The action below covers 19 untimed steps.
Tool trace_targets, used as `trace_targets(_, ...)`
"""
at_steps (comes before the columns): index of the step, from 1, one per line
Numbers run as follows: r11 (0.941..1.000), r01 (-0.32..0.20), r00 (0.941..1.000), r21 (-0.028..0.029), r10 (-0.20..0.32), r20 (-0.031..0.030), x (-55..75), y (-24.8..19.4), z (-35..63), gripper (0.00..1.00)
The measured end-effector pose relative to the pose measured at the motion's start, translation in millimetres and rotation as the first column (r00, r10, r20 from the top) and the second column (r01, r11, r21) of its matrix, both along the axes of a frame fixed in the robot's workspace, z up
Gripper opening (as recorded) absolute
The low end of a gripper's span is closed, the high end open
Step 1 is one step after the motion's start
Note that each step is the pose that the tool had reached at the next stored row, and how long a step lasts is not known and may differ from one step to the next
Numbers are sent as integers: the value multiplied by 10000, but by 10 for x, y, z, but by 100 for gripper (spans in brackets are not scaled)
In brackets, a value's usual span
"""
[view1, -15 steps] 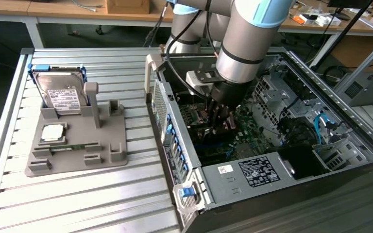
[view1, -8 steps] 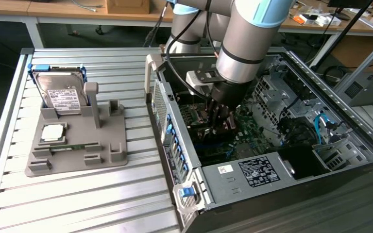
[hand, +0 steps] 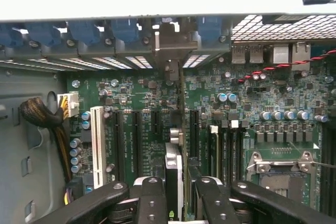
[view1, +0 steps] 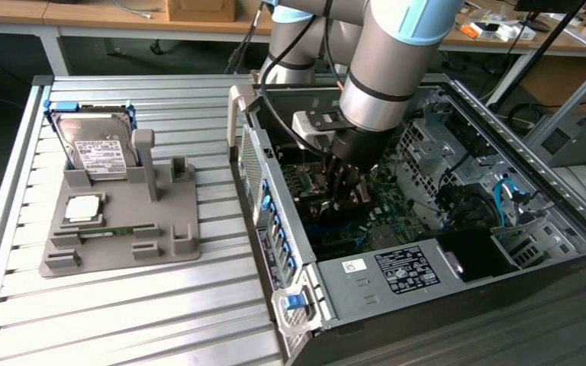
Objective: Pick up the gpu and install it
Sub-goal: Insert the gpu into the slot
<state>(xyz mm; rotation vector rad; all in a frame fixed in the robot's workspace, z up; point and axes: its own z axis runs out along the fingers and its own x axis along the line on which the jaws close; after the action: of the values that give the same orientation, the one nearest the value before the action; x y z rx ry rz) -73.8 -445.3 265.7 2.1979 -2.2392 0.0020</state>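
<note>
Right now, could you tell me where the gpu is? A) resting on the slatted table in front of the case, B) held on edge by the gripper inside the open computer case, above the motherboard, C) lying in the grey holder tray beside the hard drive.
B: the gripper holds the gpu on edge over the motherboard slots inside the computer case, bracket toward the rear slot wall.

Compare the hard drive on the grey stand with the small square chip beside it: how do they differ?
The hard drive stands tilted on edge at the back of the grey stand; the chip lies flat nearer its front. The hard drive is larger and boxy with a white printed label; the chip is a small, thin, plain square. Both are silver and sit outside the computer case, away from the arm's fingers.
</note>
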Motion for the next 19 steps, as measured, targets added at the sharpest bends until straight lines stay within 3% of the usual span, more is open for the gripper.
trace_targets(1,10000,0,10000,51,0,-1,0,-1,0,27)
trace_targets(3,10000,1,10000,82,-1,1,0,-12,0,27)
trace_targets(8,10000,1,10000,83,-1,1,0,-43,-1,27)
trace_targets(19,10000,0,10000,87,0,1,-2,-52,-1,27)
